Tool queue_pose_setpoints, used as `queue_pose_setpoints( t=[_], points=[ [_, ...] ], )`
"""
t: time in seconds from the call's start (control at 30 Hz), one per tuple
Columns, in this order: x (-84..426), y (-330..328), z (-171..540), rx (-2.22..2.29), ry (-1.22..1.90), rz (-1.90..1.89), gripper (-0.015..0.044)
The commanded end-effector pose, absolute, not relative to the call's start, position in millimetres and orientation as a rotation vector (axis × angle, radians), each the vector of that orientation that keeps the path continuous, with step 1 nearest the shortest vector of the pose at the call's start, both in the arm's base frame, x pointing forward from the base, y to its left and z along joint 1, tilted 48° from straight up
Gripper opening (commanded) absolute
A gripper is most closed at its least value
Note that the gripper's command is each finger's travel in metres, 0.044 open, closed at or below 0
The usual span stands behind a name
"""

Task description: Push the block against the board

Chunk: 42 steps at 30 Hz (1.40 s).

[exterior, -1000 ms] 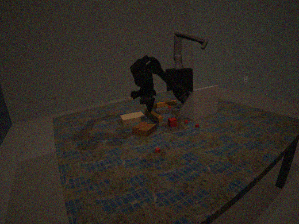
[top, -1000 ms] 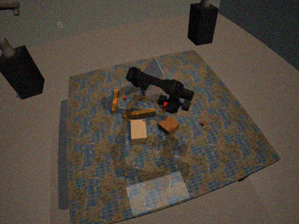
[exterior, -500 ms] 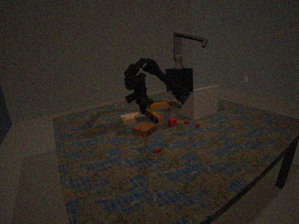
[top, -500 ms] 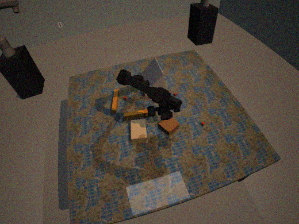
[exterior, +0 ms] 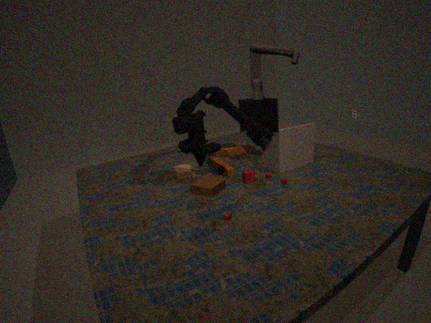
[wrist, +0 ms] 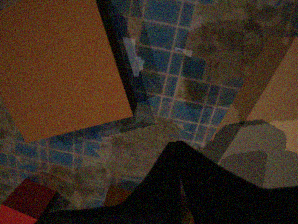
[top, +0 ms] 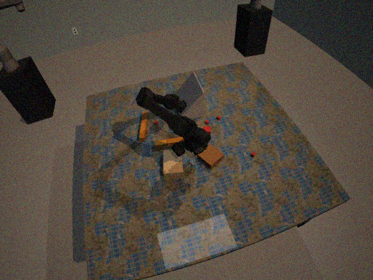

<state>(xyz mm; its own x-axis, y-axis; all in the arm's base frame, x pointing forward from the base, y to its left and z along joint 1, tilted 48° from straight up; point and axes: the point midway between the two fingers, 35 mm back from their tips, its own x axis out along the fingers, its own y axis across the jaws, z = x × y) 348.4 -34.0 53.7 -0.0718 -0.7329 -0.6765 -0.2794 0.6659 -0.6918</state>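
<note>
The square orange-brown block (top: pixel 211 156) (exterior: pixel 208 185) (wrist: pixel 60 70) lies flat, turned at an angle to the board. The pale tan board (top: pixel 173 166) (exterior: pixel 182 169) (wrist: pixel 282 90) lies to its left in the top and exterior views and at the right edge of the wrist view. A strip of patterned cloth shows between them, so they stand apart. My gripper (exterior: pixel 200 162) (wrist: pixel 175 148) is shut and empty, with its tips over the area between block and board. In the top view the arm hides most of the fingers and the board's far end is shaded.
Two orange bars (top: pixel 143 126) (top: pixel 166 143) (exterior: pixel 224 166) lie behind the board, the nearer one close to its far end. A red cube (top: pixel 206 129) (exterior: pixel 249 176) stands behind the block. Several small red cubes are scattered about. A grey upright panel (top: pixel 191 90) (exterior: pixel 296 147) stands beside the arm.
</note>
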Motion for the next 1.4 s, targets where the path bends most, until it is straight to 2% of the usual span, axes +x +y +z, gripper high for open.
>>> queue_pose_setpoints(
  t=[0.0,0.13,0.3,1.37],
  points=[
    [346.0,-41.9,58.7,-0.890,1.666,-0.413,0.0000],
    [346.0,-44.1,56.6,-0.890,1.666,-0.413,0.0000],
    [342.0,-82.8,22.2,-0.891,1.666,-0.415,0.0000],
    [325.7,-86.5,29.7,-0.892,1.667,-0.415,0.0000]
  ],
)
